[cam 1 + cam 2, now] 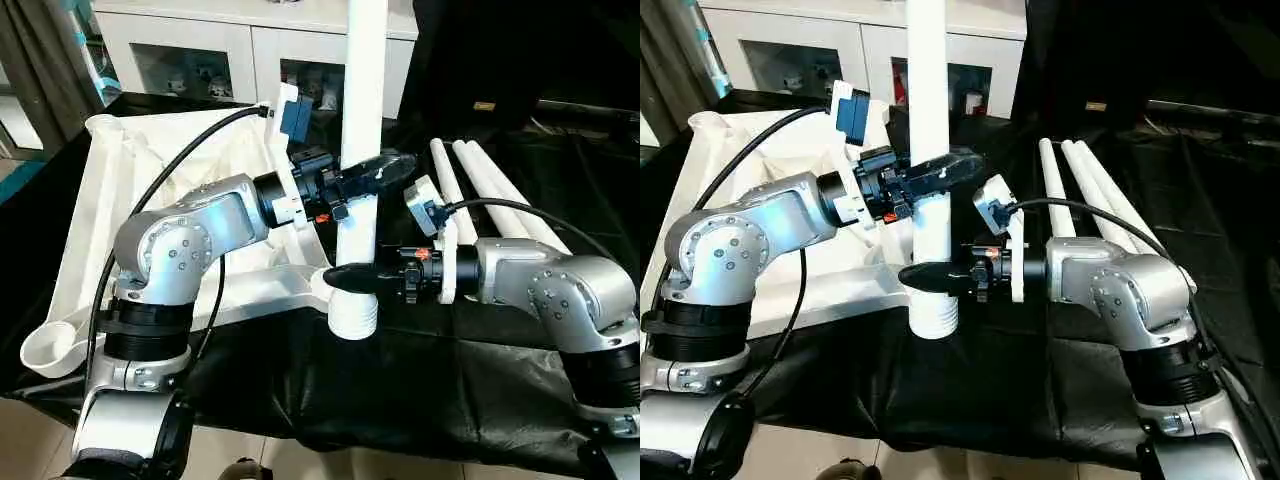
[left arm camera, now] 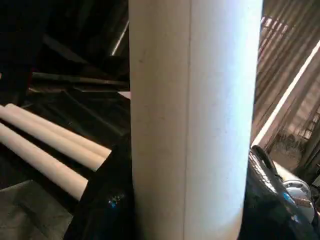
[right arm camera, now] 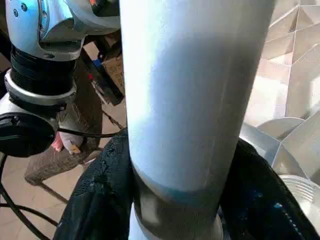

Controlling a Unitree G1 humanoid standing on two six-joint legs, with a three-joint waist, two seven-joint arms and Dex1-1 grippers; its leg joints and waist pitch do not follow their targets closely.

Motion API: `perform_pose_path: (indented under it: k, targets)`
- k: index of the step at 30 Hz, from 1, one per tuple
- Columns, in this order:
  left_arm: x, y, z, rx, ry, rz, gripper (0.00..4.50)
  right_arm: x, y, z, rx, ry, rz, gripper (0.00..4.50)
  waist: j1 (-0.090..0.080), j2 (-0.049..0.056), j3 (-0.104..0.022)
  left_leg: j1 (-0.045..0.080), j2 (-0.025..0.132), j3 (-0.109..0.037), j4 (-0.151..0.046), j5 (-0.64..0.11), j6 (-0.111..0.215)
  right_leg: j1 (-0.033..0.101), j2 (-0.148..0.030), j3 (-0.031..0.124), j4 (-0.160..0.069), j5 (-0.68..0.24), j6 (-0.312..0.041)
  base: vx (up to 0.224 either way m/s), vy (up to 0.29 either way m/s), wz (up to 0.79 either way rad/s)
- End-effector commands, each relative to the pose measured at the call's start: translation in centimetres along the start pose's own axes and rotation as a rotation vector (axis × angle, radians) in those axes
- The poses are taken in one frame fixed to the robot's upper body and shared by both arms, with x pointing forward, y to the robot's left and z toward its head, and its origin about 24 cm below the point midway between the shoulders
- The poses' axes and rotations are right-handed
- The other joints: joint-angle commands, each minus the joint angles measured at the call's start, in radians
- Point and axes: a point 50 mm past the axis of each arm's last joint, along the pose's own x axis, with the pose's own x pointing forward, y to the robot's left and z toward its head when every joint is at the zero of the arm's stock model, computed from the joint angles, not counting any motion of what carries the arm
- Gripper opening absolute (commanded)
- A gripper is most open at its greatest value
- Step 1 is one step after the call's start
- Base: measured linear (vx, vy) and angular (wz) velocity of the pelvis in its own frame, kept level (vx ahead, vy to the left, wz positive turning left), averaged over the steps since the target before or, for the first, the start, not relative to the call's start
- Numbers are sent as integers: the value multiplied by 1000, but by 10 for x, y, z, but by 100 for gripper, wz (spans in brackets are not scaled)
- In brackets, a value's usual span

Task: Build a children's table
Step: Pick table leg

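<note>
The children's table top [image 1: 120, 190] lies upside down on the left, a round corner socket [image 1: 48, 352] at its near left corner. One white leg [image 1: 362, 90] stands upright in the middle. My left gripper [image 1: 375, 172] is shut on it high up, its fingers [image 2: 107, 200] pressing both sides. My right gripper [image 1: 350, 278] is shut on the same leg lower down, just above the ribbed end [image 1: 352, 318]. That end hangs beside the top's near right corner, with a threaded socket [image 3: 300, 195] close by. Three more legs [image 1: 480, 185] lie side by side at the right.
Black cloth [image 1: 400, 390] covers the work surface under everything. A white glass-door cabinet [image 1: 200, 50] stands behind. A black cable [image 1: 180, 160] loops from my left wrist over the table top. Floor shows past the cloth's near edge.
</note>
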Motion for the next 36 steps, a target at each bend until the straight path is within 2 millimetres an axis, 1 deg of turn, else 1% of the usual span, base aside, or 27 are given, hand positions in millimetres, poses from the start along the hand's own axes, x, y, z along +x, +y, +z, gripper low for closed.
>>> perform_pose_path:
  k: [1,2,7,9,10,11,13,14,15,16,18,19,20,21,22,23,24,25,26,27,29,30,31,32,33,35,36]
  targets:
    - [3,-5,4,25,-10,-8,240,-3,-2,0,-13,-6,-35,188,2,-4,-81,22,55,-20,-61,-88,6,49,-82,48,-75,-57,-229,0,0,0]
    - [3,-4,4,7,-15,-9,240,-3,-2,0,-12,-8,-34,188,1,-3,-81,23,56,-21,-61,-91,5,49,-82,48,-75,-59,-229,0,0,0]
    - [-1,-3,6,-7,-78,-9,292,-4,-2,2,-16,-31,-36,188,1,-1,-79,22,55,-21,-62,-100,2,49,-82,48,-77,-56,-236,0,0,0]
    - [-6,2,9,-42,-166,19,296,-4,-3,4,-26,-67,-50,188,1,4,-79,22,55,-22,-61,-107,-1,50,-83,48,-78,-53,-241,0,0,0]
    - [-7,2,9,-48,-174,17,297,-4,-4,5,-27,-70,-51,188,0,1,-80,21,55,-22,-62,-106,-1,51,-83,48,-77,-41,-245,0,0,0]
    - [-12,2,12,-66,-238,6,297,-3,-5,6,-27,-101,-63,188,1,5,-81,22,55,-23,-61,-106,-1,50,-82,47,-74,-36,-246,0,0,0]
    - [-15,2,14,-70,-296,6,297,-3,-7,7,-25,-123,-73,188,0,3,-80,22,56,-22,-62,-113,1,50,-82,47,-77,-39,-249,0,0,0]
    - [-17,2,17,-73,-334,3,297,-2,-7,8,-30,-135,-77,188,2,13,-81,23,56,-23,-61,-118,-3,49,-83,47,-76,-43,-250,0,0,0]
    - [-20,2,19,-76,-359,2,297,-1,-7,9,-35,-146,-80,188,0,11,-81,24,56,-23,-62,-132,-7,49,-81,46,-80,-50,-249,0,0,0]
    - [-24,3,22,-74,-397,2,297,0,-7,10,-40,-164,-86,188,0,18,-81,25,56,-26,-63,-134,-10,49,-80,46,-76,-48,-248,0,0,0]
    - [-28,4,25,-72,-427,9,297,0,-7,12,-48,-182,-93,188,-2,14,-81,25,58,-26,-65,-139,-12,49,-80,46,-77,-43,-247,0,0,0]
    - [-42,10,28,-41,-464,81,297,-1,-8,17,-63,-239,-137,188,-3,6,-80,25,58,-24,-66,-139,-11,49,-81,47,-78,-39,-244,0,0,0]
    - [-44,10,28,-38,-467,89,297,-2,-8,18,-65,-245,-143,188,-1,10,-81,24,59,-26,-66,-133,-13,49,-83,47,-74,-35,-244,0,0,0]
    - [-58,19,23,20,-435,199,297,-3,-14,18,-79,-284,-222,188,-3,2,-77,24,57,-23,-68,-138,-11,46,-80,46,-79,-51,-236,0,0,0]
    - [-58,19,23,22,-433,203,297,-3,-15,18,-80,-285,-225,188,-1,-8,-72,23,58,-23,-71,-138,-8,45,-81,48,-82,-65,-226,0,0,0]
    - [-67,26,13,116,-326,335,297,-6,-22,18,-114,-296,-327,188,-3,-7,-72,24,58,-24,-74,-141,-13,43,-82,48,-82,-106,-200,0,0,0]
    - [-72,29,7,172,-254,411,297,-8,-26,18,-132,-308,-373,188,-5,-1,-73,27,63,-27,-77,-146,-24,38,-84,48,-79,-138,-171,0,0,0]
    - [-78,33,0,240,-171,485,297,-9,-28,19,-139,-327,-415,188,-8,-5,-70,29,62,-26,-78,-152,-29,35,-81,50,-83,-173,-144,0,0,0]
    - [-83,36,-5,278,-117,525,297,-9,-30,20,-138,-342,-446,188,-8,-13,-69,30,61,-23,-80,-153,-29,33,-81,51,-89,-190,-136,0,0,0]
    - [-89,40,-12,317,-54,568,297,-10,-33,21,-181,-342,-491,188,-3,-6,-69,32,63,-25,-82,-158,-38,30,-85,51,-88,-212,-129,0,0,0]
    - [-96,45,-22,420,77,593,297,-11,-34,21,-216,-335,-523,188,0,-4,-65,37,63,-24,-86,-160,-45,23,-79,51,-85,-173,-124,0,0,0]
    - [-99,47,-28,467,151,581,297,-11,-37,21,-235,-338,-553,188,-1,-3,-61,34,63,-25,-88,-158,-45,21,-78,50,-86,-160,-124,0,0,0]
    - [-103,50,-37,527,229,566,297,-12,-40,20,-247,-347,-603,188,-1,8,-67,37,61,-26,-86,-153,-55,24,-77,49,-76,-120,-135,0,0,0]
    - [-106,52,-43,566,282,552,297,-13,-43,19,-259,-353,-642,188,-1,4,-65,36,61,-26,-88,-151,-52,21,-78,49,-83,-109,-135,0,0,0]
    - [-106,54,-49,583,319,534,297,-15,-47,17,-270,-353,-670,188,-5,9,-77,35,60,-27,-85,-134,-60,28,-79,46,-76,-66,-141,0,0,0]
    - [-106,54,-61,542,353,446,297,-16,-50,12,-251,-363,-683,188,-6,12,-75,33,57,-23,-83,-121,-67,30,-77,47,-68,1,-165,0,0,0]
    - [-106,53,-67,521,371,411,297,-15,-52,10,-225,-375,-693,188,-4,18,-74,32,55,-22,-83,-125,-67,30,-79,48,-67,17,-180,0,0,0]
